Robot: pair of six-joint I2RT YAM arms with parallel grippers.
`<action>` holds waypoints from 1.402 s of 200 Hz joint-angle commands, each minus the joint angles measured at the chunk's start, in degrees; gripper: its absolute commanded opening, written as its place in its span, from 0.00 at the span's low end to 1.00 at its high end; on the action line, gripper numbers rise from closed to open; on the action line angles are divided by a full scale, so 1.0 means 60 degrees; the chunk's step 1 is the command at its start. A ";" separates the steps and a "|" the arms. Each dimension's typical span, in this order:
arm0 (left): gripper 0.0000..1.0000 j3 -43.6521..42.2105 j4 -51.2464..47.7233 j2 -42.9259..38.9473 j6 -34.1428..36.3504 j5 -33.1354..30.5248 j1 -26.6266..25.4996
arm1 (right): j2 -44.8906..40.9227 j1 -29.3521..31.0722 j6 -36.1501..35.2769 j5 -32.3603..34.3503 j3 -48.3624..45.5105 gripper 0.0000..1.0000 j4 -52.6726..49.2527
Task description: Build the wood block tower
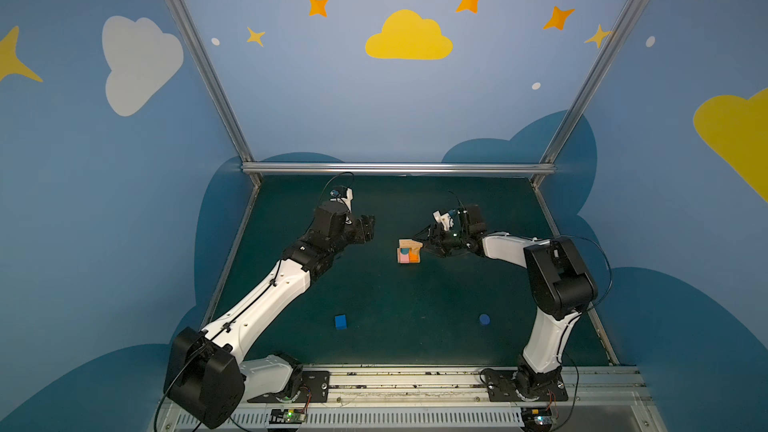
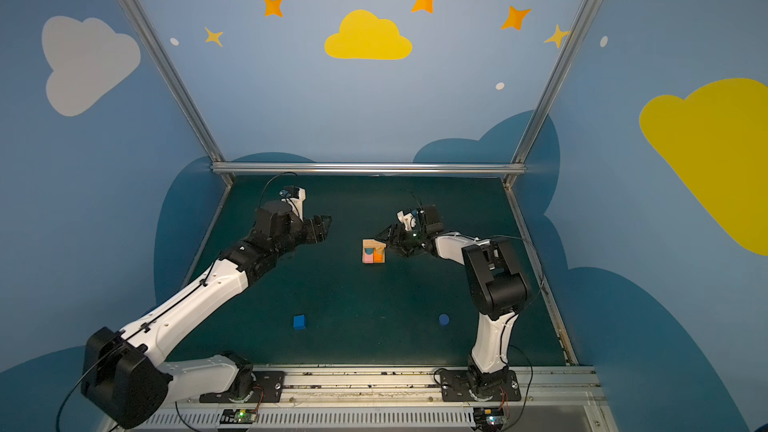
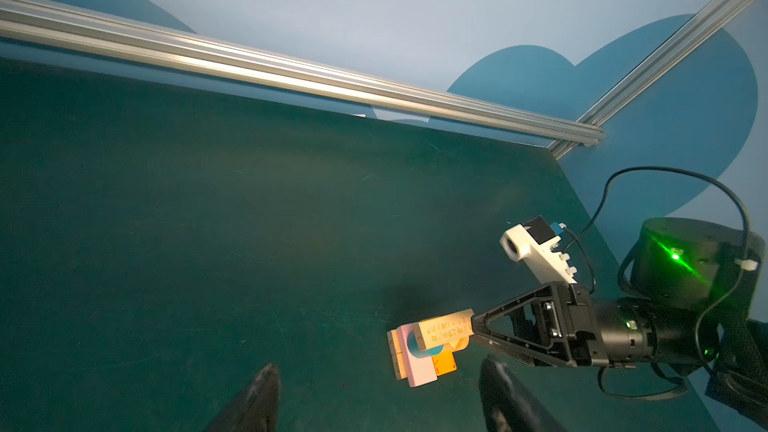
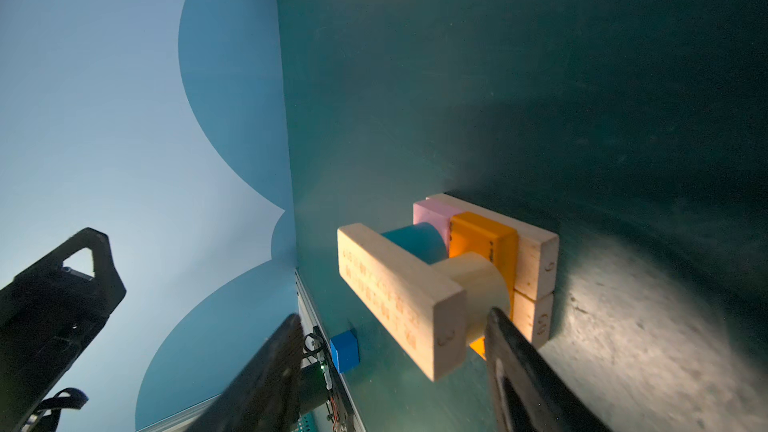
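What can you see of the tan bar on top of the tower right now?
The tan bar is pale, unpainted wood, a rectangular block with faint engraved marks along one long face and on its end. It lies flat as the topmost piece, bridging the teal cylinder and the tan cylinder. The open right claw straddles one end; contact cannot be told.

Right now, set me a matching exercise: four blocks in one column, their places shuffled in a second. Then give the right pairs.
1. blue cube
2. dark-blue cylinder
3. top tan bar
4. pink bar

A. across teal cylinder and tan cylinder
B. loose on mat, right arm's side
C. beside orange bar, under teal cylinder
D. loose on mat, left arm's side

Pairs: 1-D, 2-B, 3-A, 4-C
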 commanded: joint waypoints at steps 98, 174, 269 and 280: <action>0.76 -0.0175 0.0152 -0.0291 -0.0059 0.0006 0.0055 | 0.0161 0.0144 0.0052 0.0024 0.0288 0.68 0.0088; 0.76 -0.0190 0.0167 -0.0309 -0.0055 0.0035 0.0058 | 0.0231 0.0189 0.0133 0.0006 0.0315 0.67 0.0153; 0.75 -0.0227 0.0152 -0.0326 -0.0052 0.0020 0.0074 | 0.0248 0.0226 0.0127 0.0004 0.0349 0.68 0.0125; 0.76 -0.0221 0.0152 -0.0326 -0.0048 0.0021 0.0072 | 0.0233 0.0226 0.0101 0.0018 0.0328 0.68 0.0110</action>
